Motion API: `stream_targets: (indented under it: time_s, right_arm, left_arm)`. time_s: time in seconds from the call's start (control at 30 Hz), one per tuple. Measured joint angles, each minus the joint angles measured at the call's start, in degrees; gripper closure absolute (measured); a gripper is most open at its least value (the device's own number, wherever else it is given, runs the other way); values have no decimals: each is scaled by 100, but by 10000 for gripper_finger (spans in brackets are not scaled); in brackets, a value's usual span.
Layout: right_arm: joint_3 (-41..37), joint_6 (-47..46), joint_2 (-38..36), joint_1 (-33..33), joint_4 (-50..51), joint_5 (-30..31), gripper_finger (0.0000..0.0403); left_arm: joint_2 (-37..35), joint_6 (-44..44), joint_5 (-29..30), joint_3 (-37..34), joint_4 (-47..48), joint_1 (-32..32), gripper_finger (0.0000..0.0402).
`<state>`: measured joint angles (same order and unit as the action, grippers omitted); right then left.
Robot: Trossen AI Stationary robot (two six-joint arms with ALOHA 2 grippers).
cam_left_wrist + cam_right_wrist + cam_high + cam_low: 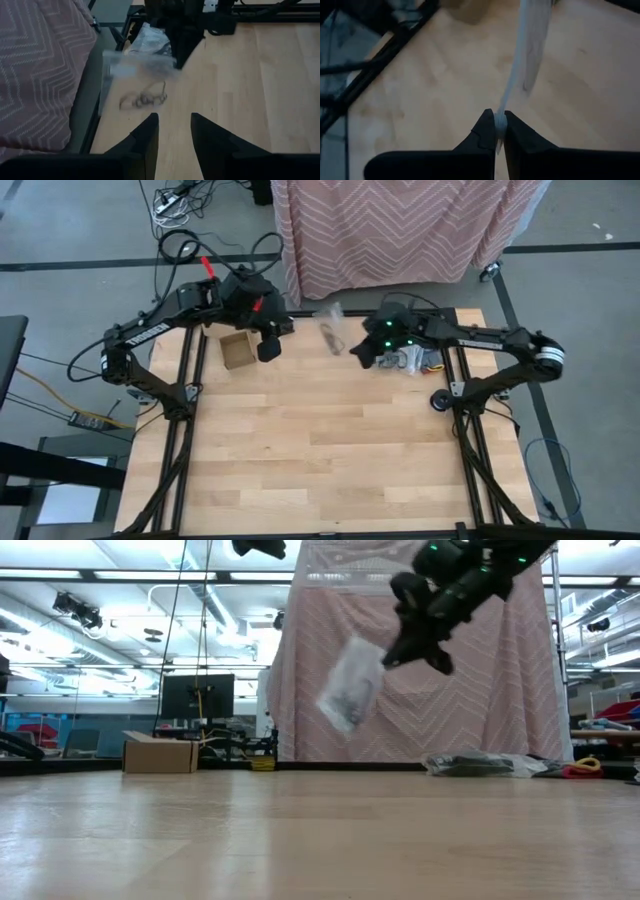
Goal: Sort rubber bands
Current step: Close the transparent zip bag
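My right gripper (500,127) is shut on a clear plastic bag (350,688), which it holds in the air over the table's far middle. Dark rubber bands (145,100) show through the bag, which also appears between the two arms in the high view (331,330). My left gripper (172,125) stands open and empty just short of the bag, high above the table next to a small cardboard box (237,350). My right gripper pinches the bag's edge (501,112) between its two fingertips, coming at it slanting downward. The bag is lifted clear of the table and trails away below and beyond the fingers, toward my left gripper.
A heap of further clear bags (405,361) lies at the far right beside the right arm. A pink zigzag-patterned cloth (400,230) hangs just behind the table's far edge. The near half of the wooden table (320,470) is bare.
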<state>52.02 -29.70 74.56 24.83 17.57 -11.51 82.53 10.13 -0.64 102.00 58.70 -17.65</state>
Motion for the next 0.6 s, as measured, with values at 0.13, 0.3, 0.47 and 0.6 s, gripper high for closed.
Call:
stream_targets:
  time_s: [0.13,0.3,0.47,0.6]
  right_arm:
    - [-789,-830,-656,135,379,389,396]
    - [-1588,-2000,-1412,75,913,1034,389]
    - [-2141,-3205,-2059,-51,871,1929,386]
    - [-2447,-4050,-2382,-54,942,2236,376]
  left_arm:
    - [2,0,0,0,1,0,280]
    - [19,17,0,-4,-11,2,280]
    - [88,21,0,-8,-57,2,280]
    - [162,25,7,-13,-27,2,280]
